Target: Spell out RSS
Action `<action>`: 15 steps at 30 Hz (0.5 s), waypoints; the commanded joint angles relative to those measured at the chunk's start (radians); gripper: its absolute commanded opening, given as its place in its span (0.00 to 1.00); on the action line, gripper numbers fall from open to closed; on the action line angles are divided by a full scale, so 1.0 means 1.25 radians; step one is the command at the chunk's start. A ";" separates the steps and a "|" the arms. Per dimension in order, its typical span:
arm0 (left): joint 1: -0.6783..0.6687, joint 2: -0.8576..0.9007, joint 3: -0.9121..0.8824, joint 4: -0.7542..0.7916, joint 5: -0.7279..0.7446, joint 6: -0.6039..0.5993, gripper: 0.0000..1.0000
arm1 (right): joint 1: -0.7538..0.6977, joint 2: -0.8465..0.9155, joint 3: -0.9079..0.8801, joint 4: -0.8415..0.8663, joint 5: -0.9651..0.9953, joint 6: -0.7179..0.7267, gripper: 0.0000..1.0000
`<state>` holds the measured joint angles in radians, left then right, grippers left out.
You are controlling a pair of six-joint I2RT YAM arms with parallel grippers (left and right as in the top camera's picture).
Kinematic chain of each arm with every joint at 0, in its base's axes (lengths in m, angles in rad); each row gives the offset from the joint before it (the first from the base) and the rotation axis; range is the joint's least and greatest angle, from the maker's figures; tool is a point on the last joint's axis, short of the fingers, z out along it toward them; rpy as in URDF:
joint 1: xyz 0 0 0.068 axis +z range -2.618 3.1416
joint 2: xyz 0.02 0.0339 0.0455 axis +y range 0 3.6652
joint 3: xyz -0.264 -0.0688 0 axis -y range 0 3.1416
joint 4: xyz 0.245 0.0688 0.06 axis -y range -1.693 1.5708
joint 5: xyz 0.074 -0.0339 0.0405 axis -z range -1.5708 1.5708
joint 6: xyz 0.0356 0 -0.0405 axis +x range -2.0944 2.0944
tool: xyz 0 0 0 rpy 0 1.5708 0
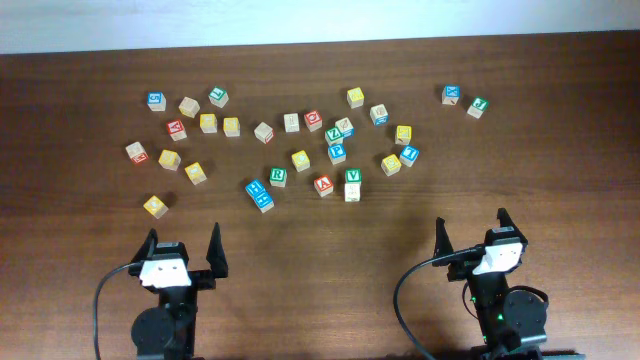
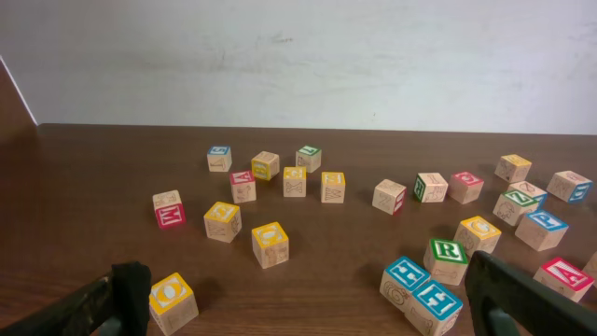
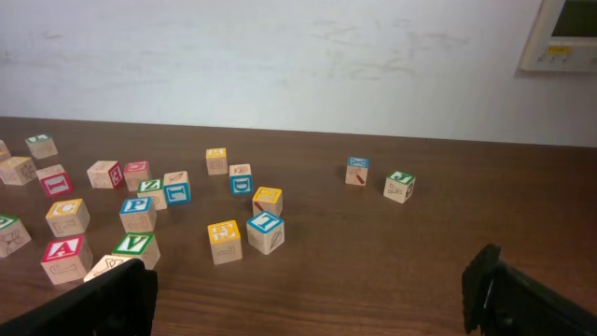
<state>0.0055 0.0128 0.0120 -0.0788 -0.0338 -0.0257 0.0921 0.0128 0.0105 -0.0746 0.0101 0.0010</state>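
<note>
Several wooden letter blocks lie scattered across the far half of the brown table. A green R block sits near the middle; it also shows in the left wrist view. No S block can be made out at this size. My left gripper is open and empty at the near left, in front of a yellow O block and two blue blocks. My right gripper is open and empty at the near right, apart from all blocks.
A red A block and a green V block stand near the R. Two blocks, blue and green, sit apart at the far right. A white wall bounds the table's far edge.
</note>
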 commanded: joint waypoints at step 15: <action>-0.004 0.009 0.113 0.302 0.419 -0.031 0.99 | -0.006 -0.007 -0.004 -0.006 0.007 0.006 0.98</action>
<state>0.0055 0.0113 0.0422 0.3374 0.5007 -0.0391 0.0921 0.0128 0.0105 -0.0746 0.0101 0.0010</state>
